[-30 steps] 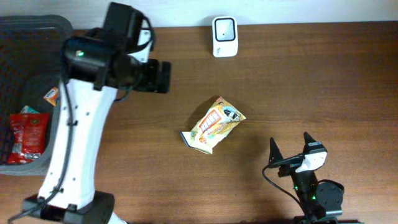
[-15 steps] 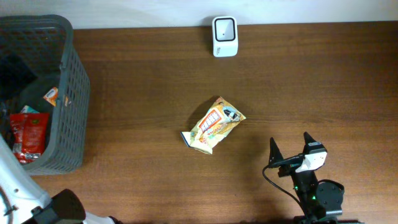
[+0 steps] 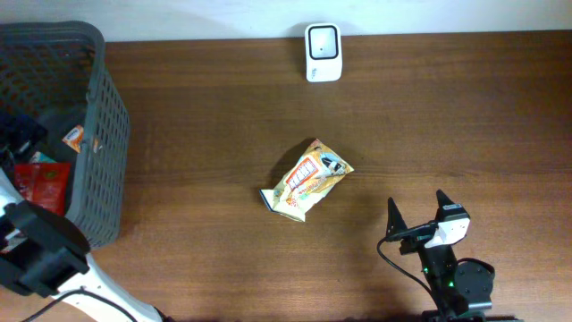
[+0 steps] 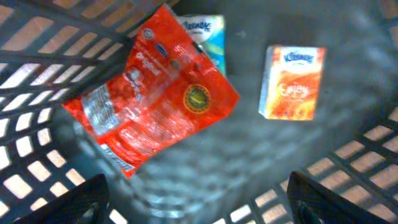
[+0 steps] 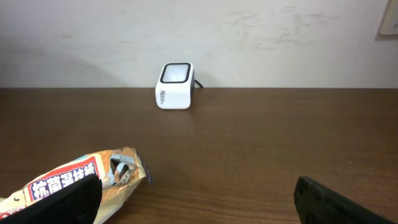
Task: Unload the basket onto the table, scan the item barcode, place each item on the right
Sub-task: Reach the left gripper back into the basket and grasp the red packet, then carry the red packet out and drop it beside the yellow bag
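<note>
Left wrist: the left claw (image 4: 199,205) gapes wide just above a crinkly red foil packet (image 4: 155,93), probably to grab it. The right claw (image 5: 199,202) rests wide, empty.

- Orange tissue pack (image 4: 292,82): brand "Kleenex" at top, "Enjoy" beneath.
- Blue tissue pack (image 4: 208,34): "Kleenex", partly covered.
- Red bag (image 4: 152,93): "Original" in white; the finer print is too blurred to read.
- Yellow packet (image 5: 74,180): bold white Chinese characters on a red band, not clearly readable.
</note>
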